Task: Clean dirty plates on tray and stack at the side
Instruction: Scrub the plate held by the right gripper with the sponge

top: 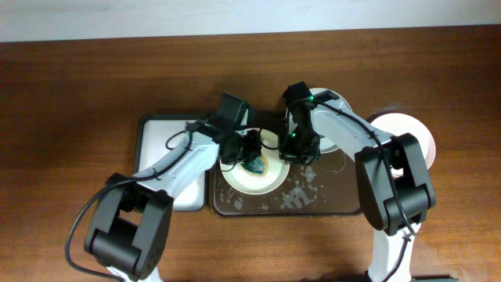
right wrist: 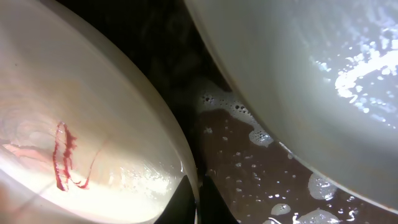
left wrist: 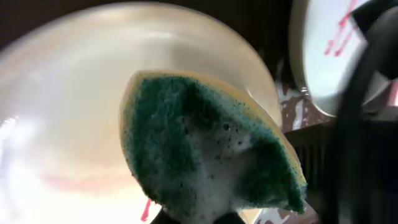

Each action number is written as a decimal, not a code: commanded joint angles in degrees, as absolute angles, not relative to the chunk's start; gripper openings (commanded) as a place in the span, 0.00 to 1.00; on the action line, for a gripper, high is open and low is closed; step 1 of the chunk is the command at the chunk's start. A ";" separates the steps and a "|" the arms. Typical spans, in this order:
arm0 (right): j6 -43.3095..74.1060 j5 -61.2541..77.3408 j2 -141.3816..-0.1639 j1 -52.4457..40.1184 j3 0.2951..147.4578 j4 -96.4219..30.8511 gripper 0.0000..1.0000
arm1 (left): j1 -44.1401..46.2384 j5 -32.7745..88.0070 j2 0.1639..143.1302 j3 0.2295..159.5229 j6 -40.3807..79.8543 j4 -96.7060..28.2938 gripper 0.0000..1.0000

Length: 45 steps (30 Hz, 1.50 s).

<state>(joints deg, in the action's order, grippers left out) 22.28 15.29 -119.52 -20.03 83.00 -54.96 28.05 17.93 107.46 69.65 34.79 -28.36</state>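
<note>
A cream plate (top: 252, 176) lies on the left half of the dark brown tray (top: 329, 205). My left gripper (top: 249, 153) is shut on a foamy green and yellow sponge (left wrist: 205, 149), which presses on this plate (left wrist: 68, 112) near a thin red smear (left wrist: 145, 210). My right gripper (top: 291, 152) is shut on the plate's right rim; in the right wrist view the rim (right wrist: 186, 168) sits between the dark fingers (right wrist: 214, 202), and red streaks (right wrist: 62, 155) mark the plate's face. A second plate (top: 337, 97) lies at the tray's back right, partly under the right arm.
A white rectangular tray (top: 160, 137) sits left of the brown one. Another pale plate (top: 403, 124) rests on the wooden table at the right. Whitish foam (right wrist: 249, 124) streaks the brown tray's floor between the two plates.
</note>
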 commanded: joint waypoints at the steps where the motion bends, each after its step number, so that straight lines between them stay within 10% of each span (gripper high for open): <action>1: 22.79 13.45 -119.61 -19.97 81.65 -55.29 0.04 | 30.22 15.20 110.26 70.63 42.76 -26.33 0.00; 23: 22.76 13.45 -119.61 -19.86 81.65 -55.72 0.04 | 31.99 -7.97 111.74 70.67 43.62 -35.16 0.00; 45: 22.79 13.45 -119.61 -19.86 81.67 -55.51 0.04 | 28.45 2.70 98.87 70.43 34.04 -35.73 0.00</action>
